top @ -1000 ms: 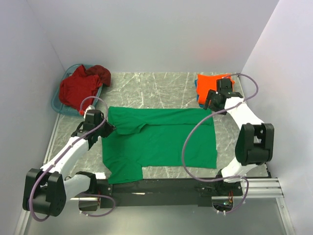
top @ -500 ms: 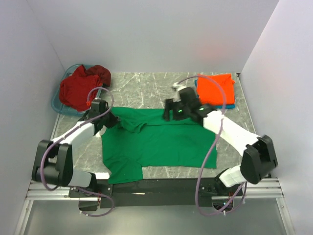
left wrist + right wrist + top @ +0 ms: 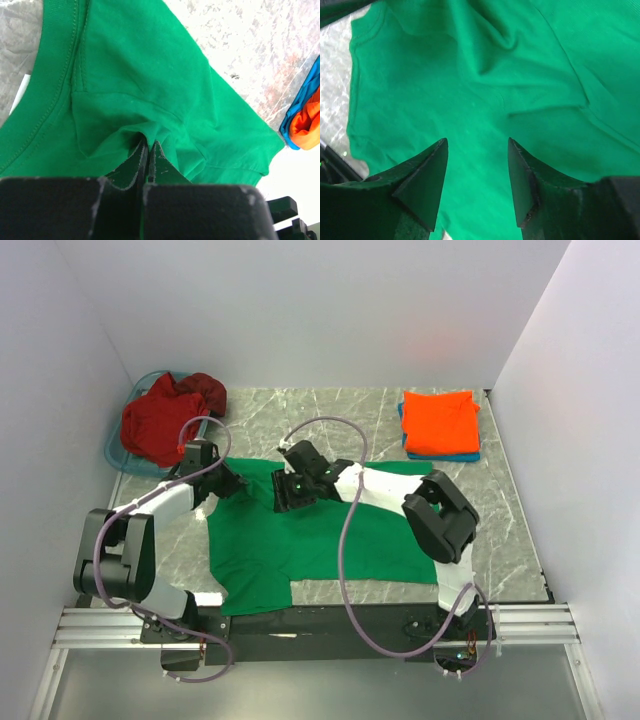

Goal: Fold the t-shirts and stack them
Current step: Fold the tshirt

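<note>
green cotton t-shirt (image 3: 330, 530) cloth is pinched in the left claw (image 3: 222, 483). in the left wrist view the two black fingers of that claw (image 3: 149, 146) meet on a raised fold of the green cotton t-shirt (image 3: 130, 75) with no gap between them, close to the ribbed neck band. the fold rises to the fingertips in a small peak, and the cloth round it is creased.

the right claw (image 3: 285, 496) hangs over the upper middle of the same shirt, a little to the right of the left claw. in the right wrist view this claw (image 3: 477, 143) has its jaws well apart, and only softly wrinkled green cloth (image 3: 470, 75) shows in the gap, so it grips nothing. whether its tips touch the cloth cannot be told.

further out, the green cotton t-shirt lies spread on the grey marbled desk (image 3: 300, 420) just ahead of the arm bases. its top-left part is bunched between the two claws and one short sleeve lies at the near left.

at the far right of the desk a folded orange t-shirt (image 3: 438, 422) (image 3: 309, 127) sits on a folded blue t-shirt (image 3: 445, 456) (image 3: 299, 107), of which only an edge shows. at the far left a dark red t-shirt (image 3: 160, 420) is heaped in a light blue plastic basket (image 3: 114, 454), spilling over its rim.
</note>
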`<state>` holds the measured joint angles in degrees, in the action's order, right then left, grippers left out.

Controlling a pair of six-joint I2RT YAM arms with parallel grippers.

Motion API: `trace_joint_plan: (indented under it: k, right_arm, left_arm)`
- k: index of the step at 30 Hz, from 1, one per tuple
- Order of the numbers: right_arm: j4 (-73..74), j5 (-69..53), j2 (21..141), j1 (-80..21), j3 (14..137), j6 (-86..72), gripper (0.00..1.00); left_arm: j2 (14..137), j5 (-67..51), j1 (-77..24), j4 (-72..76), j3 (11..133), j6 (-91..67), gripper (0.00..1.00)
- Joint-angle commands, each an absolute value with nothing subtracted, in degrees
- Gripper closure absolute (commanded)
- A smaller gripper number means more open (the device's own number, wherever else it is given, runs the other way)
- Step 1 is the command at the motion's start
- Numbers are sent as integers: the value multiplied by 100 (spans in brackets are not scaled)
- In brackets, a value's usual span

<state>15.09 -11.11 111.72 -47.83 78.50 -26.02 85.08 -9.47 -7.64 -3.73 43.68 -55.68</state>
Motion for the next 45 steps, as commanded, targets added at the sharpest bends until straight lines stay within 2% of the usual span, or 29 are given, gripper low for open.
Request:
trace_joint_plan:
  k: [1, 18, 21, 22, 28, 45]
  right_arm:
    - [1336, -739, 11320, -4825, 8270, -2839, 43]
    - [1433, -343, 12094, -4904, 8710, -3094, 50]
    - [1301, -422, 12138, -4913, 8728, -3111, 62]
    - [1275, -457, 12129, -4922, 8719, -3129, 74]
    - [1441, -378, 12016, -4931, 8833, -3146, 100]
    - [2214, -782, 11030, -4940, 8314, -3111, 100]
  left_arm:
    - [8587, -1186, -721, -141, 4447, -5353, 100]
    - [8482, -1160, -712, -44, 4228, -5335, 100]
    - [8482, -1134, -712, -61, 4236, -5335, 100]
    - [8481, -1134, -712, -62, 4236, -5326, 100]
    - [8306, -1151, -712, -44, 4122, -5370, 100]
    - [7260, -1072, -721, -552, 3568, -5467, 100]
